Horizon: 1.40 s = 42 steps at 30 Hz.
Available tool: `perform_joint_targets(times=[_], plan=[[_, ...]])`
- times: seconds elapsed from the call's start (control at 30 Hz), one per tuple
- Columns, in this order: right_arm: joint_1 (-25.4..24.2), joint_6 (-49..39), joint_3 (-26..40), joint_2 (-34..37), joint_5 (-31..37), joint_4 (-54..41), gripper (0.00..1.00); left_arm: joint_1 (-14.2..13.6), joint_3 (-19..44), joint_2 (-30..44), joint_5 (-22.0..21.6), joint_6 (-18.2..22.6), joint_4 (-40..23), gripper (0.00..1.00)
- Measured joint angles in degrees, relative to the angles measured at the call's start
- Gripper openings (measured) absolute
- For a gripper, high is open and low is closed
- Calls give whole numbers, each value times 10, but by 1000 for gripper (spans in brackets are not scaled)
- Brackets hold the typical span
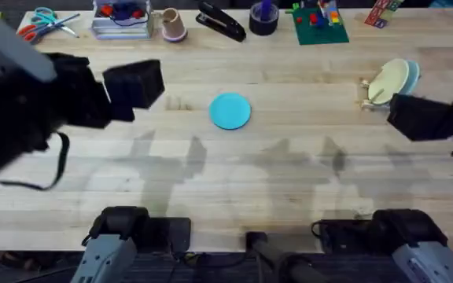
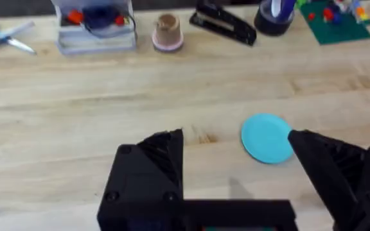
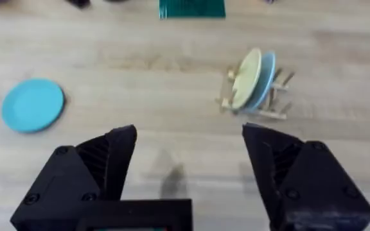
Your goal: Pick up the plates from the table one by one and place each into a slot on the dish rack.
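One bright turquoise plate [image 1: 230,110] lies flat on the pale wooden table [image 1: 289,181], near its middle. At the right stands the small dish rack [image 1: 366,96], holding a pale yellow plate [image 1: 389,81] and a light blue plate [image 1: 412,75] upright in its slots. My left gripper [image 1: 140,85] hovers left of the turquoise plate; its wrist view shows it open [image 2: 235,142] with the turquoise plate [image 2: 266,138] just beyond one fingertip. My right gripper [image 1: 406,116] is beside the rack on its near side, open [image 3: 188,136] and empty, facing the dish rack [image 3: 268,106] and the turquoise plate [image 3: 33,104].
Along the far edge sit scissors [image 1: 42,22], a clear tray of small items [image 1: 120,22], a small cup [image 1: 172,25], a black stapler [image 1: 220,22], a dark tape roll [image 1: 263,19] and a green baseplate with bricks [image 1: 319,25]. Both arm bases stand at the near edge.
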Motion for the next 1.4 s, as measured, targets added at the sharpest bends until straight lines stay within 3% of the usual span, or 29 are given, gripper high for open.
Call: perform_joint_targets(times=[0.27, 0.57, 0.87, 1.2, 1.27, 1.3, 1.37, 1.4], plan=[[0, -2, 129, 161, 0, -107, 994, 0, 151, 141, 6, 0, -130, 993], [0, -2, 233, 292, 0, -217, 993, 0, 284, 282, 9, 0, -257, 993], [0, -3, 251, 371, 0, -245, 994, 0, 309, 332, 10, 0, -264, 994], [0, 16, 251, 383, 0, -246, 995, 0, 309, 334, 10, 0, -264, 980], [0, 18, 251, 383, 0, -246, 995, 0, 309, 334, 10, 2, -264, 868], [0, 20, 251, 383, 0, -246, 993, 0, 309, 334, 10, 1, -264, 454], [0, 20, 251, 383, 0, -246, 993, 0, 309, 334, 10, 1, -264, 149], [0, 20, 251, 383, 0, -247, 993, 0, 309, 334, 10, 2, -265, 71]])
